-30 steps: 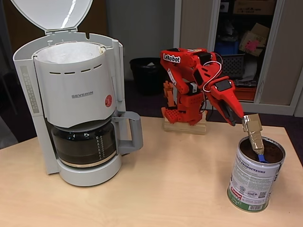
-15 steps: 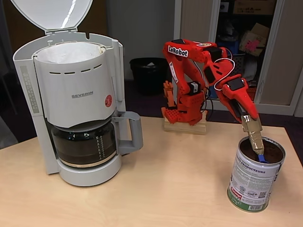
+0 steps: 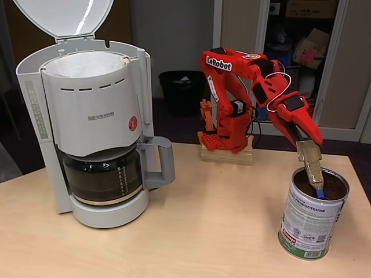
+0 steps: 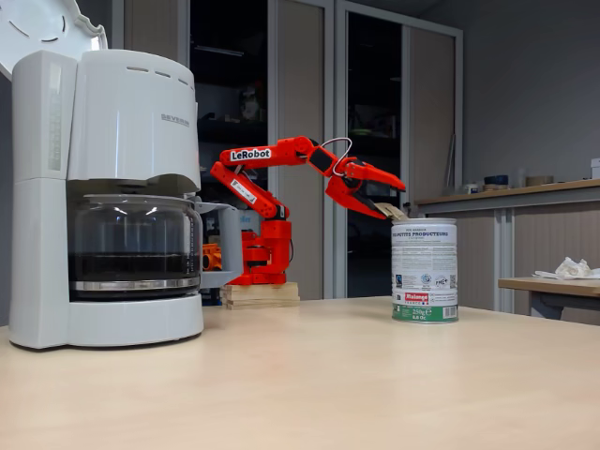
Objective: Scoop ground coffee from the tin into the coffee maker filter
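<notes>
Near the left edge of the tabletop (image 3: 191,231): the white SEVERIN coffee maker (image 3: 93,124), lid (image 3: 64,17) swung up, white paper coffee maker filter (image 3: 87,63) lining the open basket, dark glass carafe (image 3: 103,176) seated on the plate below. Same machine at far left in the low fixed view (image 4: 103,197), carafe (image 4: 131,246) beneath the brew head. At the back edge, centre: red LeRobot arm (image 3: 232,104) bolted to a wooden block (image 3: 226,156), reaching out to the right; seen side-on too (image 4: 272,187). Near the right front corner: the tin (image 3: 313,214), upright, open, white label facing the camera, ground coffee (image 3: 333,186) showing dark brown inside the rim. Hand (image 3: 313,171) angled down above the tin's mouth, open at a small blue scoop (image 3: 319,191), scoop end sunk at the coffee surface. From the low view, hand (image 4: 389,212) poised at the top rim of the tin (image 4: 425,270), tips visible above the rim.
</notes>
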